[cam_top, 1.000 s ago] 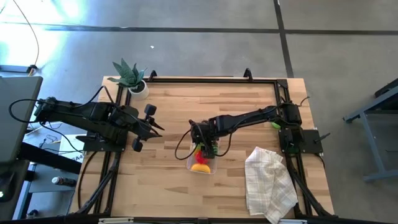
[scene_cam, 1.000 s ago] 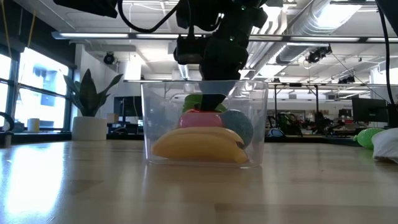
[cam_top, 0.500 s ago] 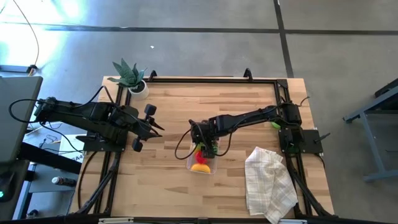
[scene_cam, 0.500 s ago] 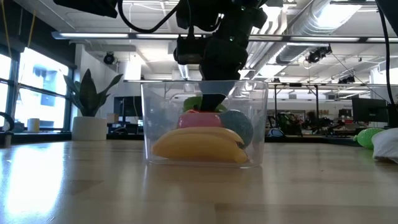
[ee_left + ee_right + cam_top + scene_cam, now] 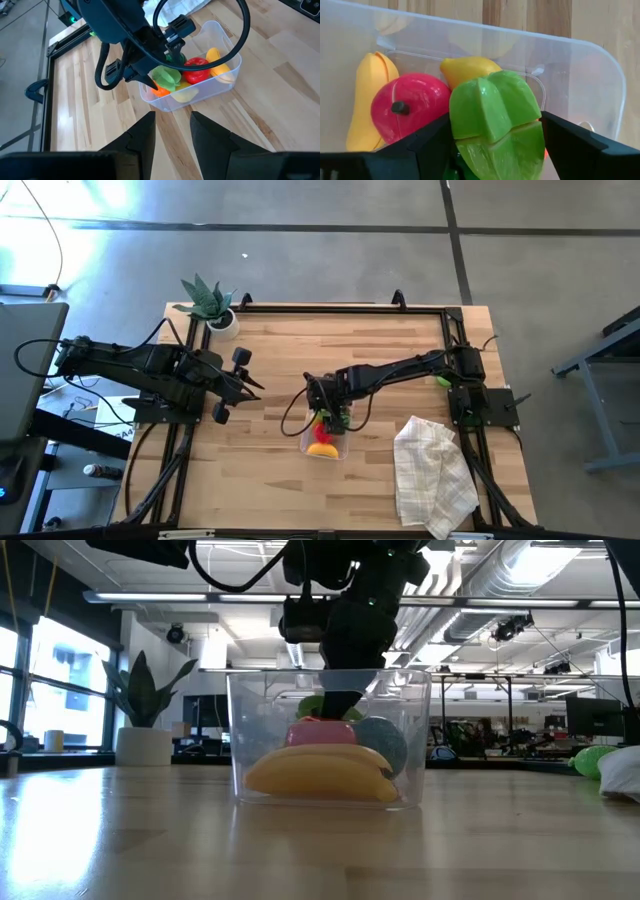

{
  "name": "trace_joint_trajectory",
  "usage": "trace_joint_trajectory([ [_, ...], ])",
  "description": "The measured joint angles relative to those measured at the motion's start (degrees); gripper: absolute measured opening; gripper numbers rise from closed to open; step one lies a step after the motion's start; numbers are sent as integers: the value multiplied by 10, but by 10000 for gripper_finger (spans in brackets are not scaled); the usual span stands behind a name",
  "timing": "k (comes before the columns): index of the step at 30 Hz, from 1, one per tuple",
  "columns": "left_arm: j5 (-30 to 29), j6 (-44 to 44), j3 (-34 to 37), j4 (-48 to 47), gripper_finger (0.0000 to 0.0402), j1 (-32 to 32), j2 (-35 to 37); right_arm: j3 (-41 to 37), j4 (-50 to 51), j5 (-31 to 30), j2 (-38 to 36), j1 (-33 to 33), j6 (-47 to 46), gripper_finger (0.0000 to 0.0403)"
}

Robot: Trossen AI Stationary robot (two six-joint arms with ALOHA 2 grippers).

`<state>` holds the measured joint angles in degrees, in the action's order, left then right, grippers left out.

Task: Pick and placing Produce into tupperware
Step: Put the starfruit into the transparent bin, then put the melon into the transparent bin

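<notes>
The clear tupperware tub [image 5: 325, 442] stands on the table in front of centre. It also shows in the low view [image 5: 250, 740]. In it lie a yellow banana [image 5: 320, 773], a red fruit [image 5: 407, 107], a yellow lemon [image 5: 467, 67] and an orange piece [image 5: 160, 92]. My right gripper [image 5: 326, 418] reaches down into the tub, opening around a green toy vegetable [image 5: 495, 120]. My left gripper [image 5: 240, 380] waits open and empty at the table's left, pointing toward the tub. My right gripper releases the green vegetable from between its two fingers [image 5: 427, 145]. It comes from above, pointing down into the tub's far end. The vegetable sits inside the tub walls, over the other produce; whether it rests on them is hidden.
A spiky green potted plant [image 5: 210, 305] stands at the far left corner. A white checked cloth [image 5: 432, 470] lies at the near right. A green piece [image 5: 443, 381] lies by the right arm's base. Bare wood lies between the left gripper and the tub.
</notes>
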<state>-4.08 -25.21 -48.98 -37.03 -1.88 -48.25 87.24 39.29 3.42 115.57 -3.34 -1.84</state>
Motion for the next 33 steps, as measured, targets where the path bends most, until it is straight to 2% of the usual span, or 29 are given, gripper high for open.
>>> trace_joint_trajectory([
  [16, 0, 0, 0, 0, 111, 0, 0, 0, -9, -4, -14, -1, -12, 285],
  [28, 0, 0, 0, 0, 111, 0, 0, 0, 17, -8, -65, -1, -42, 285],
  [33, 0, 0, 0, 0, 111, 0, 0, 0, 42, -39, -102, 0, -71, 285],
])
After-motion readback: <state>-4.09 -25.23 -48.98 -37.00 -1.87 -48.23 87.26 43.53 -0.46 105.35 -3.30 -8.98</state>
